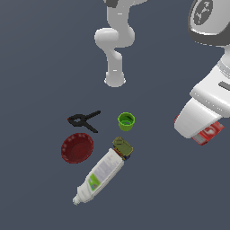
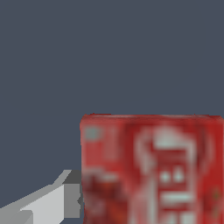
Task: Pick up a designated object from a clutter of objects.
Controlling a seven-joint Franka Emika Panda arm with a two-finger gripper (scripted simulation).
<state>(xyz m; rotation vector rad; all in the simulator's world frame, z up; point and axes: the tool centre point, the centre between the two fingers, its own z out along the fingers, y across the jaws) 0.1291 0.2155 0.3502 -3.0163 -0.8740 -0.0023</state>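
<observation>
Panda arm [image 1: 206, 85] fills exterior view's right, hand over small red box [image 1: 211, 133], box well apart from other clutter. White bottle w/ green label [image 1: 99, 175] lying flat, base touching olive tin [image 1: 122, 147]. Dark red bowl [image 1: 77, 148] just beside black clamp [image 1: 84, 120]; green cup [image 1: 126, 121] upright nearby. Wrist view: one finger [image 2: 65, 199] at box [image 2: 153, 170] edge; grip width can't tell.

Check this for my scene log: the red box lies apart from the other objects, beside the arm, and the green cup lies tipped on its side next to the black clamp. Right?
Not quite. The green cup stands upright, its open mouth facing up, as the exterior view shows. The rest holds: the red box lies apart, by the arm, and the black clamp is next to the cup.
</observation>
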